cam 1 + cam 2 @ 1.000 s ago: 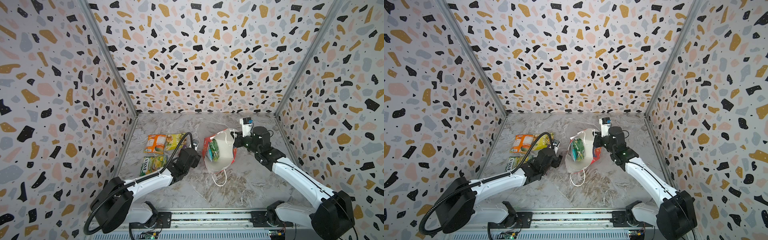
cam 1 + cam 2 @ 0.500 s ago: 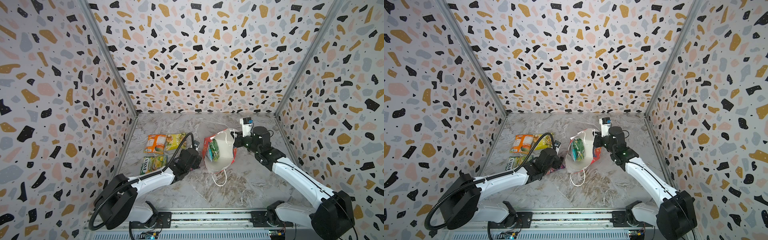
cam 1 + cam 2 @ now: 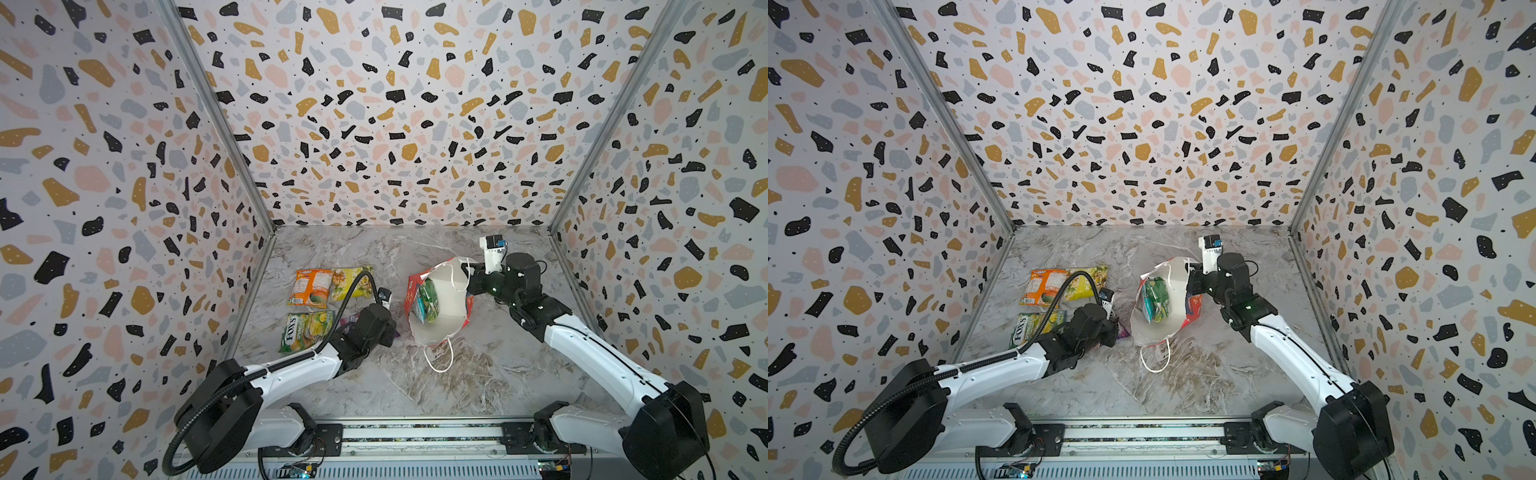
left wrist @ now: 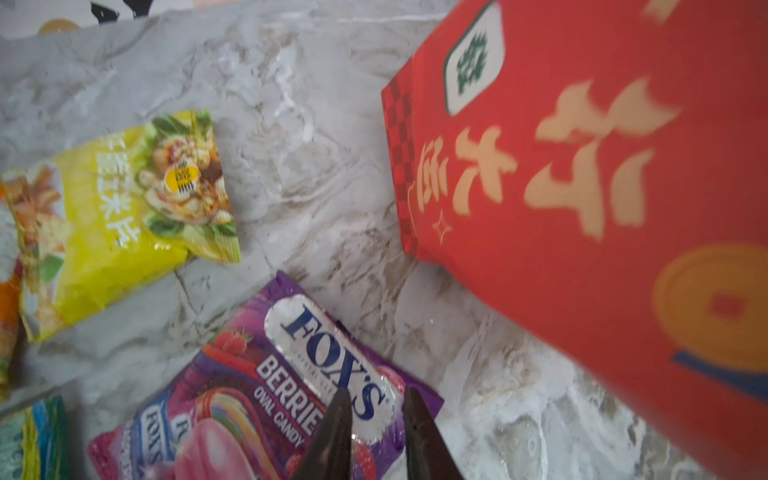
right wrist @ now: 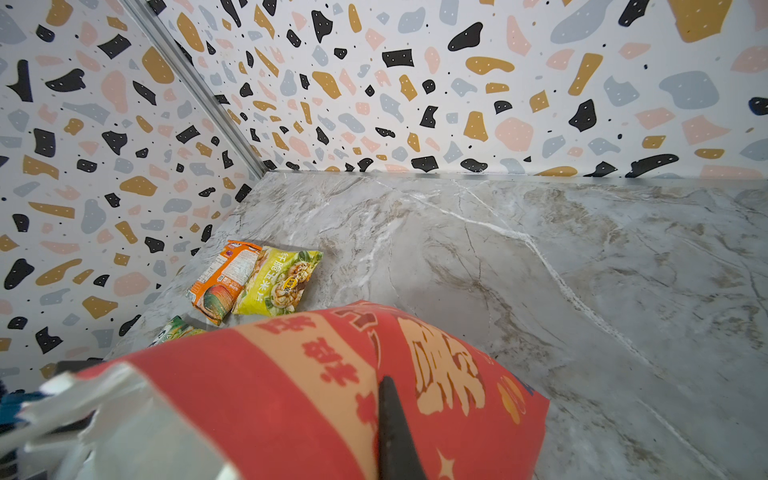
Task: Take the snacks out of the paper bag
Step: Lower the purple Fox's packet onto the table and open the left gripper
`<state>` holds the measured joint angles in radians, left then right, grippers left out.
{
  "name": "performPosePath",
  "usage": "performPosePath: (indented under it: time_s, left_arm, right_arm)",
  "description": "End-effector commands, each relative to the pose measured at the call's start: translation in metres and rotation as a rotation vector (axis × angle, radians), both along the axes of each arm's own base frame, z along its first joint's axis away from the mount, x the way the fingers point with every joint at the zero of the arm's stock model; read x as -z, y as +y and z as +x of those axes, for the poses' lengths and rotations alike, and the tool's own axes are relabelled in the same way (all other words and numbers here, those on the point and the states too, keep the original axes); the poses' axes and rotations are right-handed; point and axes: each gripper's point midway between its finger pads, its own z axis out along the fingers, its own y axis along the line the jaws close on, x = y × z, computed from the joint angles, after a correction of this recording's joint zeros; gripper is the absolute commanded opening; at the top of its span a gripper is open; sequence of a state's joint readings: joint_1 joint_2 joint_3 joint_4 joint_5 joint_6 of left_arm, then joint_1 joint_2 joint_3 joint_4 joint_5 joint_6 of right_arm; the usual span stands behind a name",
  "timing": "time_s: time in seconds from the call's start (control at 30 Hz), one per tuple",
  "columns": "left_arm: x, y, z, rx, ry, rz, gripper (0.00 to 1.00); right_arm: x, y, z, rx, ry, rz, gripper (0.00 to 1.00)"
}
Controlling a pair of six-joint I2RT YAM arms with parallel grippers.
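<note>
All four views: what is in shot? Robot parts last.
red paper gift bag: one, red, standing right of centre
orange crinkly plastic packet: one, orange, table left
yellow plastic packet: one, yellow, beside it
green-yellow FOX'S packet: one, nearer the robot
purple FOX'S packet: one, beside bag
green packet: one, inside bag
teal packet: one, inside bag
marble table: one, grey
left gripper: black, jaws slightly apart over purple packet
right gripper: black, jaws shut on bag rim

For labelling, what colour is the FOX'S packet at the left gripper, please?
Purple packet; left wrist view shows it best.

top views: purple packet (image 3: 1122, 330) mostly under left arm (image 3: 1088, 328) | left wrist: paper bag (image 4: 602, 208) blurred, cropped
</note>
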<state>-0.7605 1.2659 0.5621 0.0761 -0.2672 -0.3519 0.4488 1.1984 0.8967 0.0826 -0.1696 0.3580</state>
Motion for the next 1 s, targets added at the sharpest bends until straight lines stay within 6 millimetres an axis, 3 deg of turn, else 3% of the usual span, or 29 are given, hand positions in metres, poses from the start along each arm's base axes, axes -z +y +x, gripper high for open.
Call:
performPosePath:
  time_s: [0.0,0.13,0.43,0.57,0.97]
  left_arm:
    - [0.003,0.007,-0.011,-0.056,0.032,-0.09,0.22]
    - [0.015,0.013,-0.028,-0.053,0.083,-0.108,0.22]
    - [0.037,0.012,-0.044,-0.017,0.175,-0.112,0.19]
    - [0.047,0.019,-0.05,-0.043,0.188,-0.114,0.19]
    - [0.065,0.083,-0.036,-0.322,0.203,0.033,0.13]
  right_arm:
    - [-0.031,-0.001,0.001,0.001,-0.087,0.056,0.01]
    - [-0.03,-0.001,0.002,0.002,-0.083,0.056,0.01]
    - [-0.032,-0.001,0.004,0.003,-0.083,0.055,0.01]
    - [-0.034,-0.003,0.004,0.01,-0.091,0.055,0.01]
    - [-0.031,-0.002,0.005,0.007,-0.085,0.055,0.01]
